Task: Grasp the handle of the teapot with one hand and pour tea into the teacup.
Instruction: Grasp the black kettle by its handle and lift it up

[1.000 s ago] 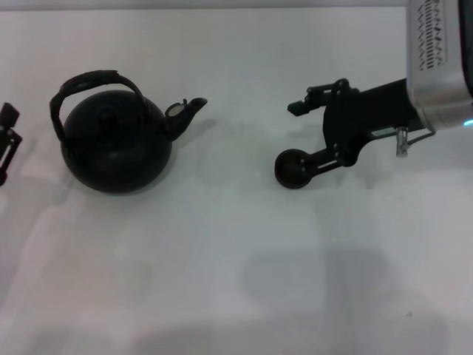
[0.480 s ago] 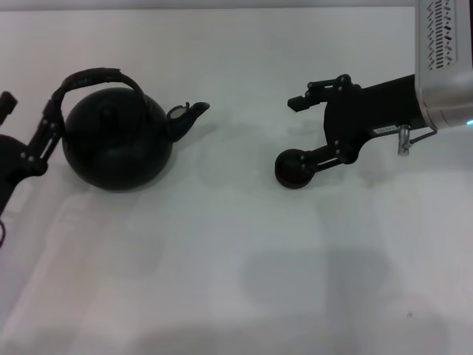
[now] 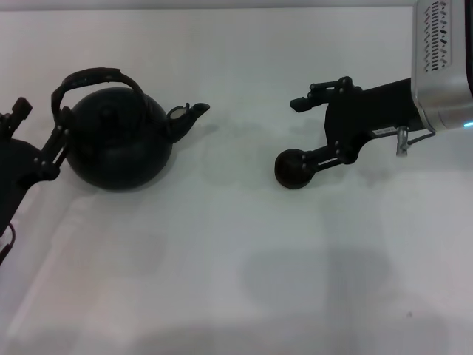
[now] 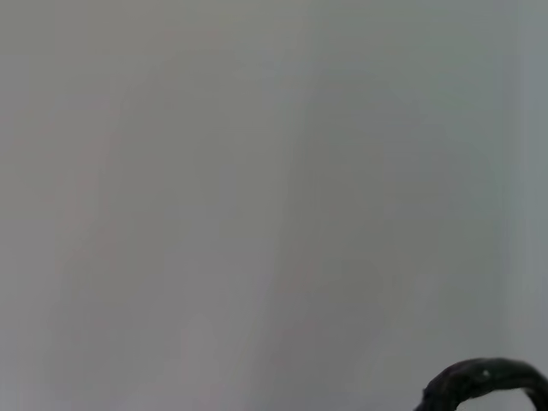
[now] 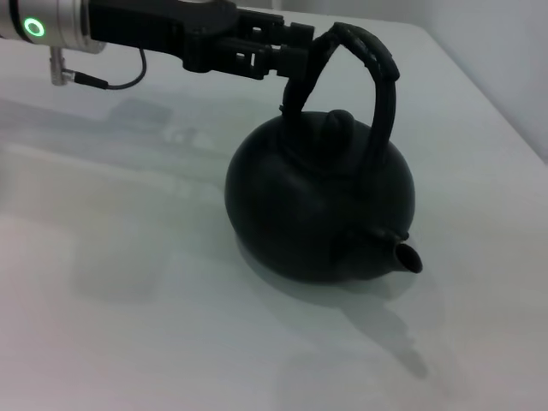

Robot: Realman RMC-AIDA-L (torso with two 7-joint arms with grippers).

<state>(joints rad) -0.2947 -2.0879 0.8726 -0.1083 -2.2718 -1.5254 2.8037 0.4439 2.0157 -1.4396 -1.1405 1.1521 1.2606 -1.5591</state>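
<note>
Teapot (image 3: pixel 117 143) stands upright at the head view's upper left on a white worktop (image 3: pixel 236 281). Left gripper (image 3: pixel 38 129), jaws spread, sits just beside its handle (image 3: pixel 92 80), gripping nothing. Right gripper (image 3: pixel 299 137), jaws spread, has one finger above the teacup (image 3: pixel 293 168) at centre right.

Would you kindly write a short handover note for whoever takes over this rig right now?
Left pincer: open, at the teapot's side, one finger by the base of the handle, nothing gripped.
Right pincer: over the table by the teacup, one finger above it; nothing gripped.
Teapot upright, lid on, spout facing the teacup, a clear gap between them.
Done: left arm's approach.
Left: close on the handle, lift, carry to the cup, pour.
</note>
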